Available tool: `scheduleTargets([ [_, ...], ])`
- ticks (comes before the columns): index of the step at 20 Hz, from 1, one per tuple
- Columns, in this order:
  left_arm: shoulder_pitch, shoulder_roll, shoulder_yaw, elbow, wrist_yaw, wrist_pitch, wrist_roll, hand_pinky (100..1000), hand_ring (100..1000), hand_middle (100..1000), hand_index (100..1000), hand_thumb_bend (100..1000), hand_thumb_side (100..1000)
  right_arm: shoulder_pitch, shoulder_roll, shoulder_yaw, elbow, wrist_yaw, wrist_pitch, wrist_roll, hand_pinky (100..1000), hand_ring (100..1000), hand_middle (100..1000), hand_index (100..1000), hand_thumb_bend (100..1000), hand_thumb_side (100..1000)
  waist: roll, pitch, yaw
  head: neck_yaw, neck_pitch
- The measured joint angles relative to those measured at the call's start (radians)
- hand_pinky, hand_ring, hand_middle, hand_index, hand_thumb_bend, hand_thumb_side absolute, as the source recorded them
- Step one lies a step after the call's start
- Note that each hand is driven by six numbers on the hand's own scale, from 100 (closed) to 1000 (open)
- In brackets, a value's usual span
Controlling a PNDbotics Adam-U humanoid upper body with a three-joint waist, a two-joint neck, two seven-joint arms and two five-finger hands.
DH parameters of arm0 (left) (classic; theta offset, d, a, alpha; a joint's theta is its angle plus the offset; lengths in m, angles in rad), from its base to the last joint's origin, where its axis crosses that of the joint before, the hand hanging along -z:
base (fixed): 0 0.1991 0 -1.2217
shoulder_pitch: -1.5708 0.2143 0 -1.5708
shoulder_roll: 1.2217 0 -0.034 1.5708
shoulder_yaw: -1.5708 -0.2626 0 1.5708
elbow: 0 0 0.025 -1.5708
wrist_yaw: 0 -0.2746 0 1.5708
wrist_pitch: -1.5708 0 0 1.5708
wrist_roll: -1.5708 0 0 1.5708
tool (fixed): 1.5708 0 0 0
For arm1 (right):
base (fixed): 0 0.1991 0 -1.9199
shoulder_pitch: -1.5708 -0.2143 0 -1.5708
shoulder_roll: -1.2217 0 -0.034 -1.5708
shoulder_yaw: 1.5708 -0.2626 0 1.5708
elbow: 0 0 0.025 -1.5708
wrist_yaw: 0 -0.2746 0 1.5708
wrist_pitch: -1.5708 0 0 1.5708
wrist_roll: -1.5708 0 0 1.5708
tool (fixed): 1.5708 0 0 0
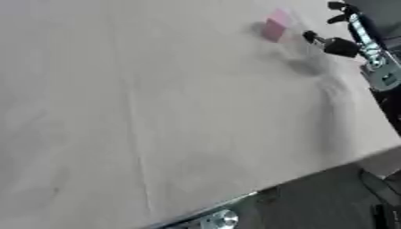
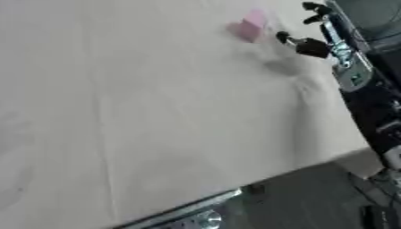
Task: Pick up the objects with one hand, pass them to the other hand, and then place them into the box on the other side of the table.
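Left eye view shows the right hand (image 1: 338, 44), fingers spread and holding nothing, just beside a pink block (image 1: 275, 26) on the counter (image 1: 156, 112), likely light, stiff, best pinched across its sides

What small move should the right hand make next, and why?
Probably the right hand should ease a little further toward the pink object and close its fingers round it. The hand is open and beside the object, apparently not touching it, and the object lies on the table.
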Motion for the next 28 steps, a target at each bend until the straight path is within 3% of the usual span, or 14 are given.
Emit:
scheduleTargets([
  [8,0.0,-0.014,-0.012,0.0,-0.005,0.003,-0.017,1000,779,542,890,100,566,-0.008,0.0,0.005,0.025,-0.02,-0.029,-0.003,979,782,902,944,650,607,0.0,0.0,0.012,-0.003,-0.01],
  [20,-0.001,-0.023,-0.03,0.0,0.005,0.004,-0.043,1000,777,537,891,100,565,-0.03,0.0,0.009,-0.021,-0.031,-0.054,0.058,979,780,891,943,643,617,-0.007,0.0,0.057,-0.014,-0.054],
  [28,-0.008,-0.024,-0.036,0.0,0.015,0.0,-0.05,1000,775,536,892,100,566,-0.035,0.001,0.016,-0.018,-0.028,-0.048,0.07,973,769,840,938,623,610,-0.014,0.0,0.082,-0.019,-0.061],
])
